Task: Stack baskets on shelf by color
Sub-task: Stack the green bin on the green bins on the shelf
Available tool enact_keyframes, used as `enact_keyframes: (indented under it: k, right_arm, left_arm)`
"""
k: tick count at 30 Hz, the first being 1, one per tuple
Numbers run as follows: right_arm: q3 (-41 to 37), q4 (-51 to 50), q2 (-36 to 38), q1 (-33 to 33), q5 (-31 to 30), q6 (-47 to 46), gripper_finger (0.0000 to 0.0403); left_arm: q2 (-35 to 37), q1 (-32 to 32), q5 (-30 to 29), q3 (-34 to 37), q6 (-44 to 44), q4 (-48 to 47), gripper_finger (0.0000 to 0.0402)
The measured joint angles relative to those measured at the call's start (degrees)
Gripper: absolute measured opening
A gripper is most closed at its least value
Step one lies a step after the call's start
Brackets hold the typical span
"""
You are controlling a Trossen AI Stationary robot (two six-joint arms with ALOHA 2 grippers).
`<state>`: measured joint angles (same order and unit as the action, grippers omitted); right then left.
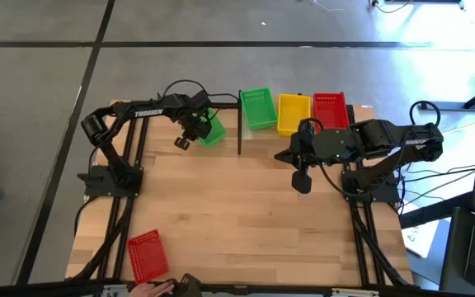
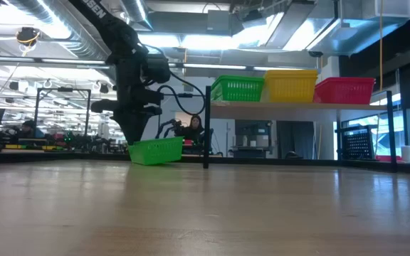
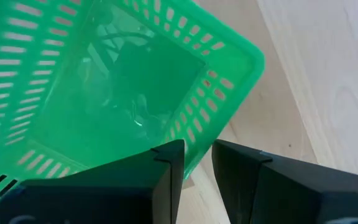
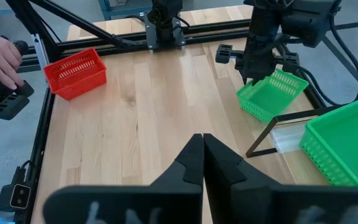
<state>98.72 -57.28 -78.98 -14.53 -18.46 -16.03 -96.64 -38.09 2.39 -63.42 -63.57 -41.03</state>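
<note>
A green basket (image 1: 211,129) lies askew on the table just left of the shelf's dark post (image 1: 240,124); in the low view the green basket (image 2: 155,151) has its left end lower than its right. My left gripper (image 3: 197,165) points down over the basket's corner, open. One finger is inside the basket and one outside. On the shelf (image 2: 297,108) stand a green basket (image 1: 258,109), a yellow basket (image 1: 293,114) and a red basket (image 1: 330,110) side by side. My right gripper (image 1: 301,183) hangs shut above the table's right half, holding nothing. My left gripper comes from above, slanting. One finger (image 3: 166,171) is inside the green basket and the other (image 3: 238,171) outside, with the mesh wall (image 3: 194,152) near a corner between them. Whether the fingers touch the wall I cannot tell.
A second red basket (image 1: 148,253) sits on the table near its front left corner. A person's hand (image 1: 151,288) holding a dark device shows at the front edge. The table's bare middle (image 1: 237,214) lies between the arms.
</note>
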Motion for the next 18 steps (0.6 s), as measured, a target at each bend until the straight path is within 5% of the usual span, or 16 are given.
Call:
enact_keyframes:
  k: [18]
  right_arm:
    - [0.0,0.0,0.0,0.0,0.0,-0.2,0.0]
  left_arm:
    - [-3.5,0.0,0.0,0.0,0.0,7.4,0.0074]
